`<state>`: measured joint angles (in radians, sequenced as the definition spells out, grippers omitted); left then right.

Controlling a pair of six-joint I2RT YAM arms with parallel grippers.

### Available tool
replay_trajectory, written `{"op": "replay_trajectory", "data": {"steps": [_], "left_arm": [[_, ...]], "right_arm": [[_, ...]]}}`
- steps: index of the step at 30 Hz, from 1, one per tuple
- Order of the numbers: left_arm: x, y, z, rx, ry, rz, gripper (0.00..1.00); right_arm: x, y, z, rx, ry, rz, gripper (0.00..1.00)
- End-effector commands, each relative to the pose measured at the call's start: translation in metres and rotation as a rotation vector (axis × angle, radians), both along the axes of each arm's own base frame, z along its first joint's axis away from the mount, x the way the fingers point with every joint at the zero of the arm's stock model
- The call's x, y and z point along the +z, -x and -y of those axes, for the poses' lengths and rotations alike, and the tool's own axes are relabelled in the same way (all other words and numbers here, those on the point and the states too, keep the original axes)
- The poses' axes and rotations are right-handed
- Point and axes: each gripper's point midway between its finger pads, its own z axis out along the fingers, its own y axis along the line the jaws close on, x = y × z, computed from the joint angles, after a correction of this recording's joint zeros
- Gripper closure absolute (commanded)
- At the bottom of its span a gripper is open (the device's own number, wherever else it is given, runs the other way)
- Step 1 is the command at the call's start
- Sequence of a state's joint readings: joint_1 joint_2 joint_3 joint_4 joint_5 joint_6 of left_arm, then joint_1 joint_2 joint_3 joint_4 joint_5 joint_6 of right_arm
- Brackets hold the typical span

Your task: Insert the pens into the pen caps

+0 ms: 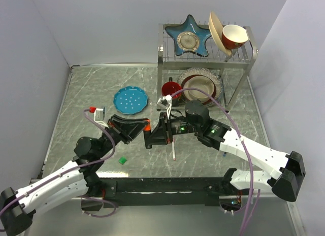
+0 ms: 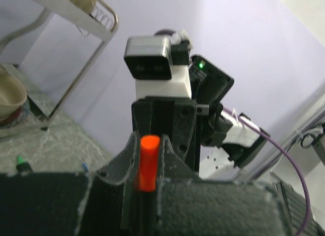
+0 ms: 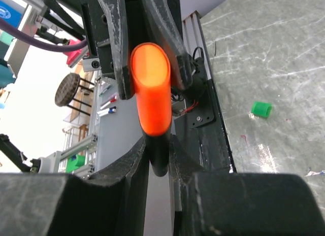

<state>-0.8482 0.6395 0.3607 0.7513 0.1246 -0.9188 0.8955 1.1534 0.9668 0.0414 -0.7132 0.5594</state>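
Observation:
An orange pen cap [image 2: 149,162] is pinched in my left gripper [image 2: 149,144], which is shut on it. My right gripper [image 3: 159,144] is shut on a stubby black-bodied marker [image 3: 160,157]. The orange cap [image 3: 150,94] sits end to end against the marker's black body. The two grippers meet tip to tip above the table's middle, left gripper [image 1: 144,128] and right gripper [image 1: 154,134]. A green cap [image 1: 122,160] lies loose on the table, also in the right wrist view [image 3: 261,109]. A thin white pen [image 1: 173,147] lies under the right arm.
A blue plate [image 1: 130,100] lies at the back left of centre. A dish rack [image 1: 203,48] with plates, bowls and a red mug [image 1: 171,89] stands at the back right.

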Motion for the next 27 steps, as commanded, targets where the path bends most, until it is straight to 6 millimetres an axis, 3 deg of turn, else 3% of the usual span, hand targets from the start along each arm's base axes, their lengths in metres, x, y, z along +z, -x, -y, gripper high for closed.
{"op": "replay_trajectory", "data": {"steps": [1,10,13,14,15,16,17,18,19,20,21,22,24,25,27], "left_arm": [[-0.126,0.079,0.028,-0.420,-0.410,-0.169,0.99],[-0.121,0.094,0.030,-0.502,-0.336,-0.142,0.99],[-0.123,0.086,0.028,-0.448,-0.376,-0.174,0.99],[-0.110,0.079,0.028,-0.406,-0.370,-0.168,0.99],[-0.106,0.067,0.027,-0.336,-0.372,-0.178,0.99],[-0.114,0.058,0.025,-0.284,-0.417,-0.226,0.99],[-0.096,0.049,0.024,-0.235,-0.415,-0.198,0.99],[-0.107,0.034,0.022,-0.155,-0.469,-0.246,0.99],[-0.091,0.026,0.021,-0.113,-0.463,-0.232,0.99],[-0.090,0.019,0.020,-0.077,-0.485,-0.229,0.99],[-0.092,0.008,0.020,-0.040,-0.502,-0.244,0.99],[-0.082,0.002,0.019,-0.016,-0.496,-0.241,0.99],[-0.081,-0.012,0.018,0.019,-0.506,-0.258,0.99],[-0.072,-0.015,0.020,0.015,-0.490,-0.243,0.99],[-0.077,-0.026,0.019,0.040,-0.511,-0.251,0.99]], "right_arm": [[0.191,-0.078,0.048,-0.440,-0.531,0.411,1.00],[0.199,-0.073,0.047,-0.402,-0.565,0.430,1.00],[0.197,-0.069,0.045,-0.376,-0.545,0.446,1.00],[0.193,-0.067,0.043,-0.361,-0.535,0.431,1.00],[0.181,-0.068,0.040,-0.348,-0.510,0.406,1.00],[0.170,-0.066,0.037,-0.325,-0.491,0.389,1.00],[0.161,-0.065,0.038,-0.322,-0.473,0.361,1.00],[0.138,-0.065,0.035,-0.317,-0.431,0.321,1.00],[0.128,-0.059,0.038,-0.301,-0.417,0.312,0.99],[0.115,-0.058,0.039,-0.300,-0.388,0.289,0.96],[0.085,-0.058,0.039,-0.306,-0.337,0.245,0.89],[0.078,-0.052,0.045,-0.308,-0.332,0.238,0.73],[0.032,-0.047,0.051,-0.317,-0.234,0.171,0.60],[0.028,-0.041,0.059,-0.329,-0.226,0.173,0.51],[-0.011,-0.038,0.070,-0.369,-0.150,0.119,0.45]]}}
